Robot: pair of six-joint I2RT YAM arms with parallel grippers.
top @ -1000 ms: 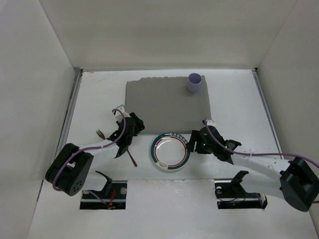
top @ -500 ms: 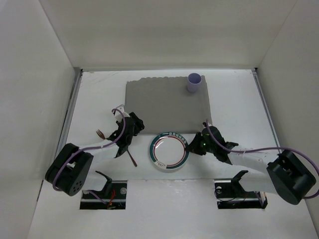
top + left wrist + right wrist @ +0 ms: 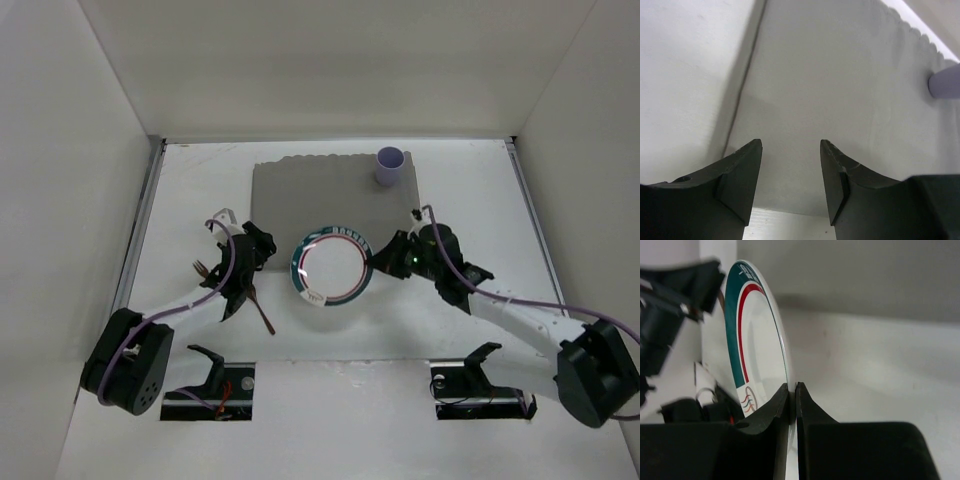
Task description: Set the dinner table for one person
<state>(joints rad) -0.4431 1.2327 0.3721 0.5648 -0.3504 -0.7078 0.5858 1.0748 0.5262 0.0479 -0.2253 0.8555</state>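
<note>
White tabletop, the dinner table (image 3: 480,200), is boxed in by plain walls on its left, far and right edges. Bare room lies right of the mat and along the near edge. A grey placemat (image 3: 330,195) sits toward the far edge, with a purple cup (image 3: 390,166) upright at its far right corner. A brown fork (image 3: 265,315) lies left of centre, partly under your left gripper (image 3: 258,242), whose fingers stand apart and empty at the mat's near left corner. Your right gripper (image 3: 380,262) is clamped on the right rim of a teal-and-red-ringed plate (image 3: 330,265), which overlaps the mat's near edge.
</note>
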